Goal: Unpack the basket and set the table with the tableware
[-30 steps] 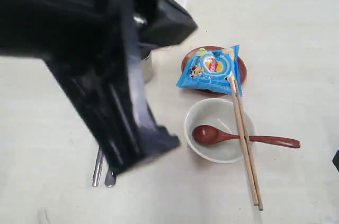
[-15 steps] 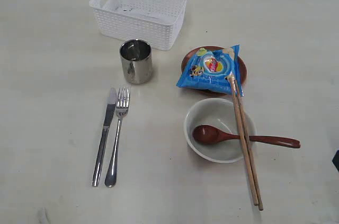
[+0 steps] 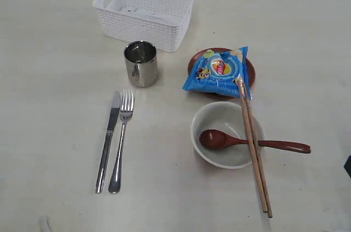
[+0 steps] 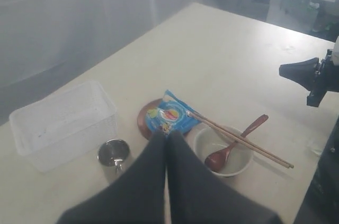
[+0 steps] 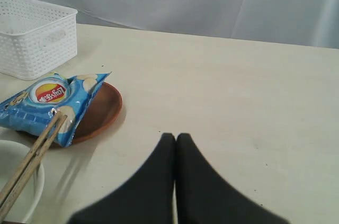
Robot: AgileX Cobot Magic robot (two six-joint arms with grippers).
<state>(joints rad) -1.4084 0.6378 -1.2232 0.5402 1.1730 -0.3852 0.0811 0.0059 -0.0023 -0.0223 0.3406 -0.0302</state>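
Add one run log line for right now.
left gripper, right gripper: shut, empty | basket, cup, knife, fork on table | snack packet on plate | spoon in bowl | chopsticks across bowl

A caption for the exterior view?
Cup, knife, fork, spoon in bowl, chopsticks across it, packet on plate, basket.

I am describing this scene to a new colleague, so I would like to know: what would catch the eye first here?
The bright blue snack packet lies on the round brown plate, right of centre in the exterior view. Nearer the camera, two long wooden chopsticks lie across the off-white bowl, which holds a reddish-brown wooden spoon. The white lattice basket stands farther back.
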